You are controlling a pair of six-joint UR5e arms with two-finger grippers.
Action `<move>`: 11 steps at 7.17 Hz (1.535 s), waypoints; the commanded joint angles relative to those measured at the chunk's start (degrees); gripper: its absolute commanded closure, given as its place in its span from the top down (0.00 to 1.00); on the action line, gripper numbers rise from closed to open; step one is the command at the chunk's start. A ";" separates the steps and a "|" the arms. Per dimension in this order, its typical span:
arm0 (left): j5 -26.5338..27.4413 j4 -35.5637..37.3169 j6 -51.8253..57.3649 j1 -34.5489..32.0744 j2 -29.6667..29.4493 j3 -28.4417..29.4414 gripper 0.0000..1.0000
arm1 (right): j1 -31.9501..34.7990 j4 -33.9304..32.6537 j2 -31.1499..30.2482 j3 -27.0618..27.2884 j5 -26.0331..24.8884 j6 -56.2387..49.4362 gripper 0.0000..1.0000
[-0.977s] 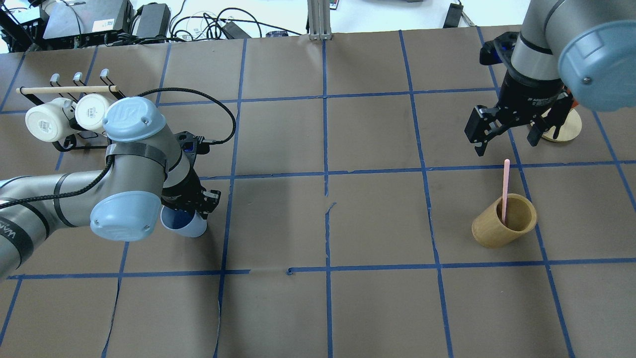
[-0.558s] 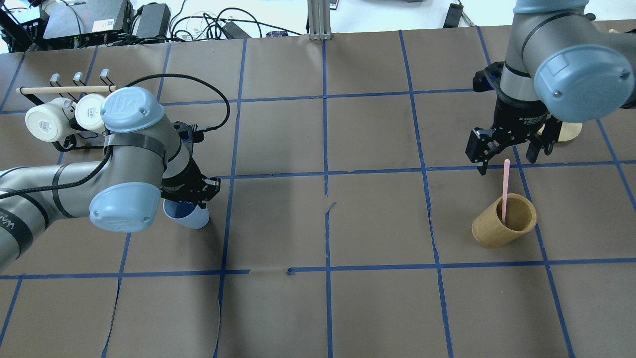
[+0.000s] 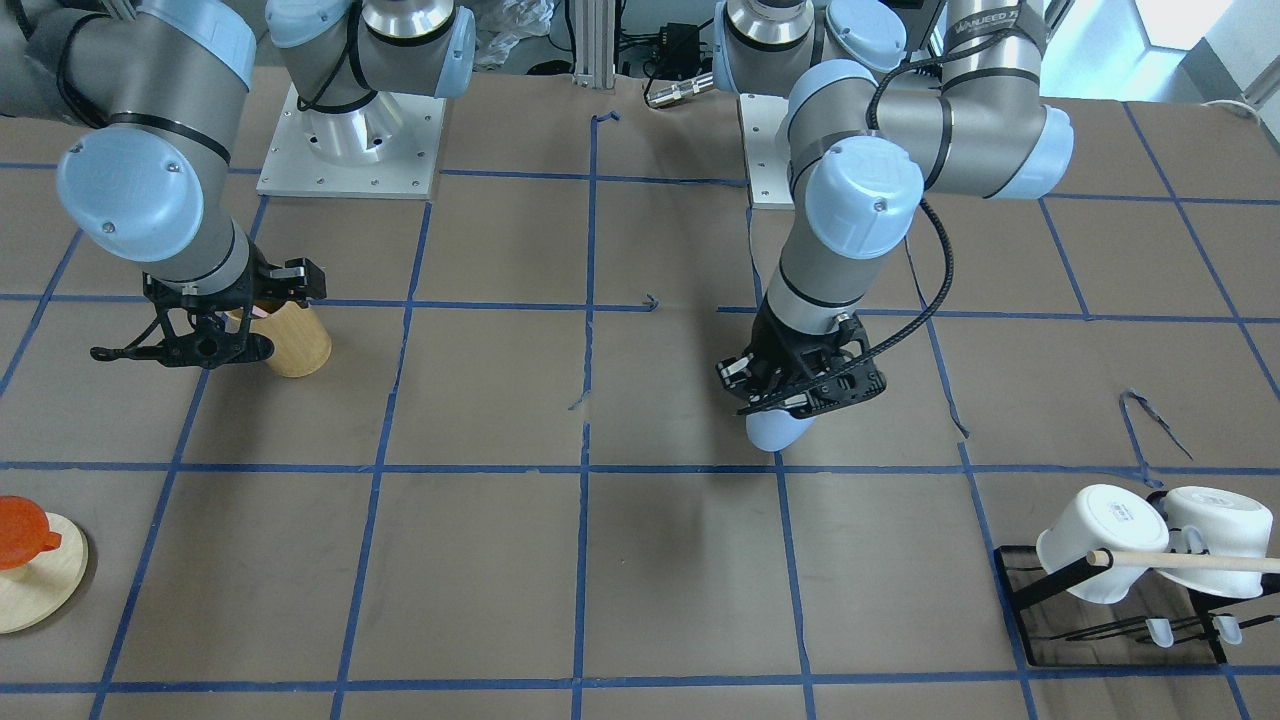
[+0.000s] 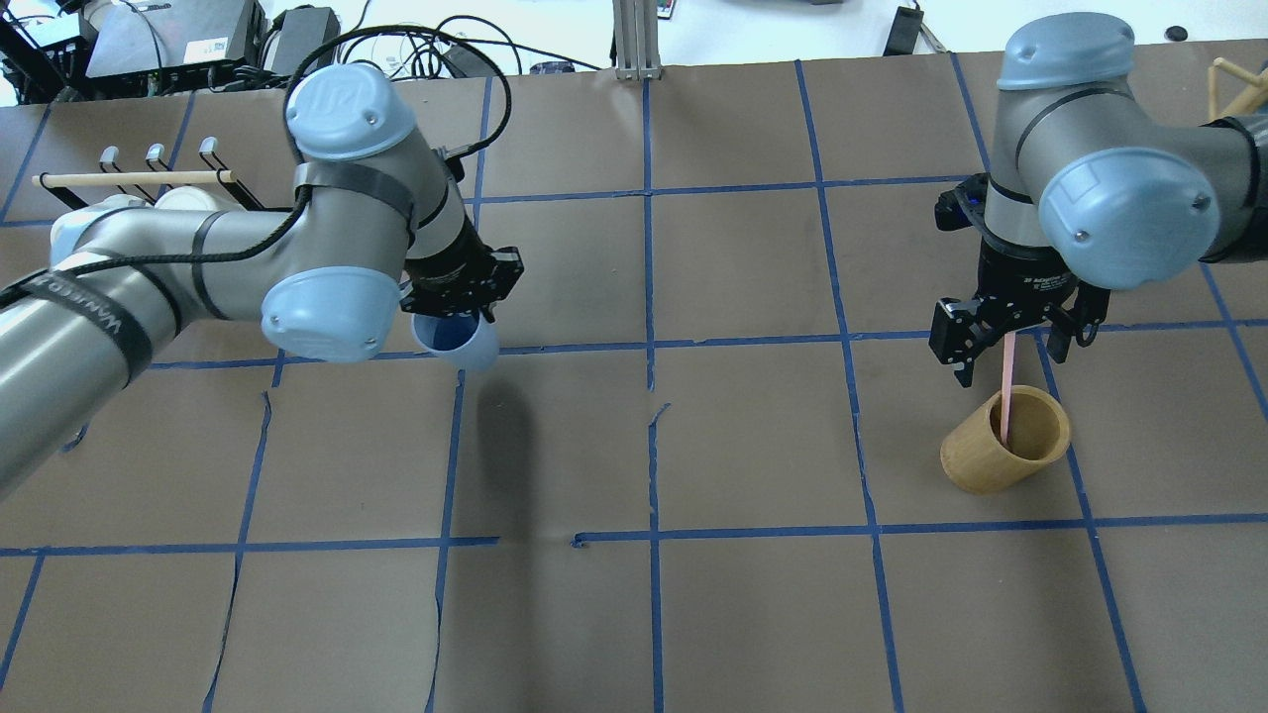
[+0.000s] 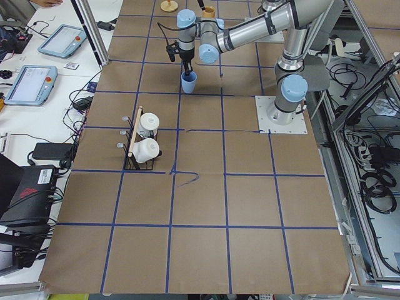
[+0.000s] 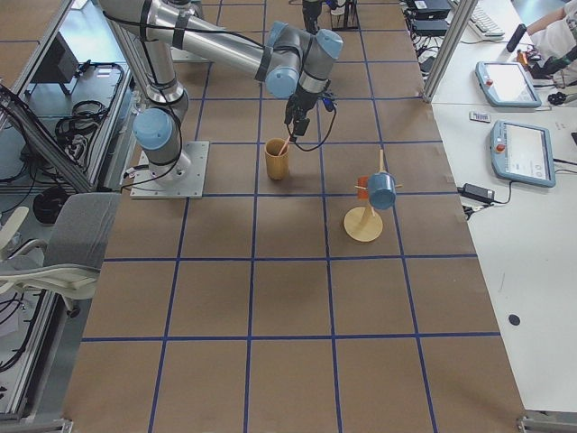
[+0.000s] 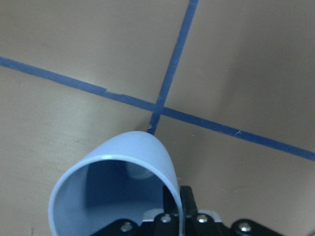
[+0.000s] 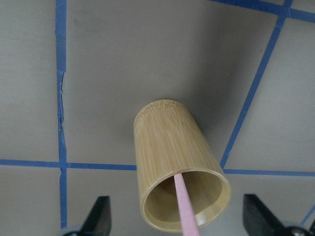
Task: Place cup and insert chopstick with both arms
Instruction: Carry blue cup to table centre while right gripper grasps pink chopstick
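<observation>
My left gripper (image 4: 462,299) is shut on the rim of the light blue cup (image 4: 458,343) and holds it off the table, one finger inside the rim; the left wrist view shows the cup (image 7: 118,187) tilted over a tape crossing. It also shows in the front view (image 3: 778,428). The pink chopstick (image 4: 1006,394) leans in the tan bamboo cup (image 4: 1003,443). My right gripper (image 4: 1007,349) is open with its fingers either side of the stick's upper end, not touching it. The right wrist view shows the stick (image 8: 186,211) in the bamboo cup (image 8: 172,147).
A black rack (image 3: 1115,600) with two white mugs (image 3: 1100,542) and a wooden rod stands at the far left of the table. A round wooden stand (image 6: 365,223) with a blue and an orange cup is beyond the bamboo cup. Blue tape lines grid the brown table.
My left arm has lifted the blue cup and carried it away from the robot and toward the table's middle. My right gripper has moved nearer and now straddles the chopstick's top.
</observation>
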 commanded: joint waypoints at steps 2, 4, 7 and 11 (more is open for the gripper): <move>-1.03 0.33 -13.24 -12.64 -9.01 10.11 0.00 | 0.00 -0.97 -0.14 -0.54 0.25 -0.01 0.55; -1.55 5.82 -19.21 -14.70 -11.74 10.39 0.00 | 0.00 -1.15 -0.49 -0.71 0.34 -0.09 0.37; 0.89 7.10 -19.25 -14.70 -12.90 10.47 1.00 | 0.09 -1.68 -0.76 -0.63 2.69 -0.09 0.37; 2.14 5.78 -8.28 -11.55 -5.01 11.35 1.00 | 0.00 -1.07 -2.07 -1.41 3.25 -1.66 0.00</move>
